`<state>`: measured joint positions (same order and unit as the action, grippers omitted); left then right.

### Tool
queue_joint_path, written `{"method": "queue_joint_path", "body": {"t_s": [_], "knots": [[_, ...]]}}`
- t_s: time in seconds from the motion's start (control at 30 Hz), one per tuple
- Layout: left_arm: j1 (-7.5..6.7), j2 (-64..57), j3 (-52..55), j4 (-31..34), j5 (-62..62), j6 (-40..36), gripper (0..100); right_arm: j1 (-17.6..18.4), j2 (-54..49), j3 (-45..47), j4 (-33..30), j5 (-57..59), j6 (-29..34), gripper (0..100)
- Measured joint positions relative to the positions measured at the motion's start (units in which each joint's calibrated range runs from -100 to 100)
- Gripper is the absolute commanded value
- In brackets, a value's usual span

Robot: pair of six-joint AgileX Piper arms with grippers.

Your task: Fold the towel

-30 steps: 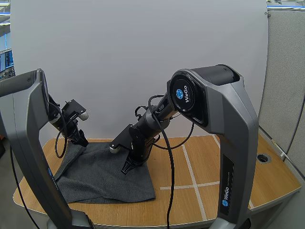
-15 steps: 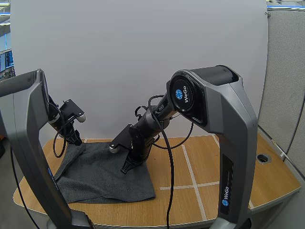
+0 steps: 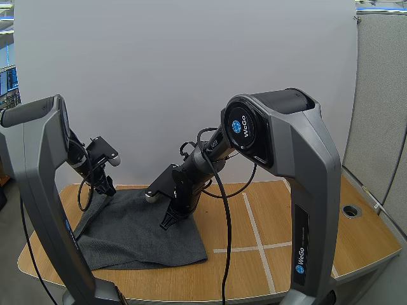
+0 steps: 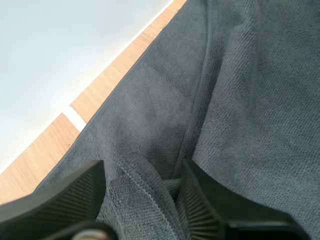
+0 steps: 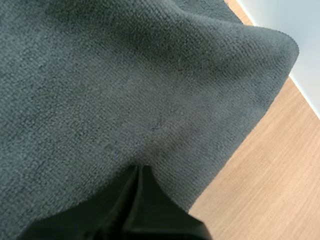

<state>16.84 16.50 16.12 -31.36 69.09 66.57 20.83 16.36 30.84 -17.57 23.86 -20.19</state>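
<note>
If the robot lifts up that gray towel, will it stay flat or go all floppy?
Probably floppy: the towel bunches into a soft fold between the fingers of the left gripper. It would likely sag and drape, since it curves loosely by the right gripper. Its fuzzy weave probably won't slip out easily.

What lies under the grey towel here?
The towel lies on the wooden table, which shows bare around it. Whether anything else sits beneath the cloth cannot be seen; it is covered.

Grey arms, blue WeGo badges
</note>
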Motion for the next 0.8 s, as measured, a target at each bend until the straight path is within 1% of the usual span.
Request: {"method": "queue_joint_path", "body": {"t_s": [0.3, 0.57, 0.8], "knots": [[-0.18, 0.0, -0.09, -0.03, 0.56, -0.22, 75, 0.0, -1.62, 0.0, 0.0, 0.0, -0.09, 0], [-0.18, 0.0, -0.09, 0.21, 0.56, -0.32, 75, 0.0, -4.01, 0.86, 0.04, 6.91, -0.44, 0], [-0.18, 0.0, -0.09, 0.42, -1.17, -0.43, 75, 0.0, -4.22, 0.86, 0.04, 8.18, -0.44, 0]]}}
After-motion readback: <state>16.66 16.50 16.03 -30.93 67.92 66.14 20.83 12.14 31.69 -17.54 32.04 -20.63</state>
